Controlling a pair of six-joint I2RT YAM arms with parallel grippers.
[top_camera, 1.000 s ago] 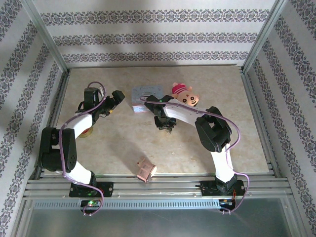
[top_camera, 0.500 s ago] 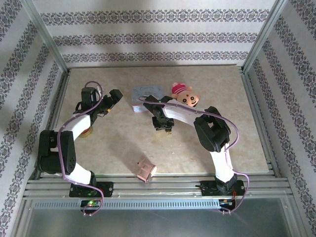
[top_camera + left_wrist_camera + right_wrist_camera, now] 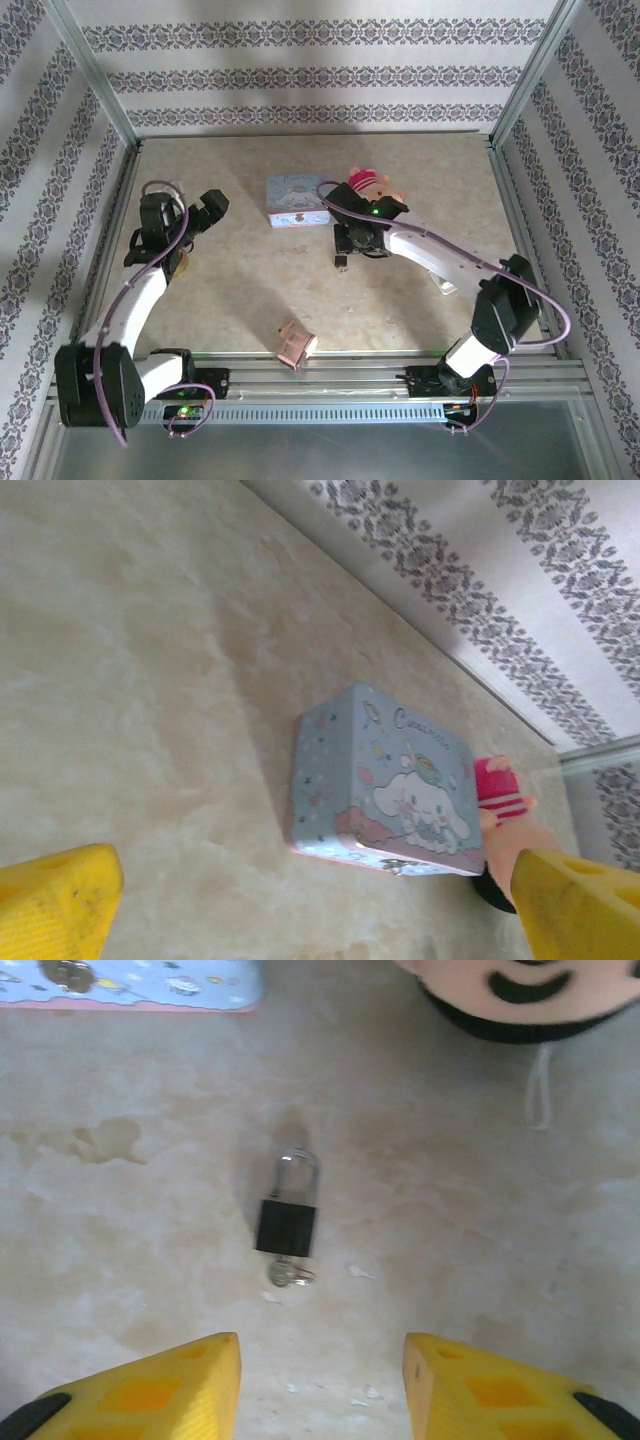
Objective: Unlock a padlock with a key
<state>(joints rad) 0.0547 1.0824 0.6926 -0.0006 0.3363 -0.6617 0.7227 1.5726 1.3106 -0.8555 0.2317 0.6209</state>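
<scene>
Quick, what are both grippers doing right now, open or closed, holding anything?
Left gripper: open, empty.
Right gripper: open, empty; the padlock lies loose ahead of it.

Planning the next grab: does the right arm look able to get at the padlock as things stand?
Probably yes: the right pincer hangs open just short of the padlock, with only bare tabletop between them.

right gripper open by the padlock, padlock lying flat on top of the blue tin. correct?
One thing is off. The right gripper is open by the padlock, but the padlock lies flat on the bare table, apart from the blue tin. The right wrist view shows it.
</scene>
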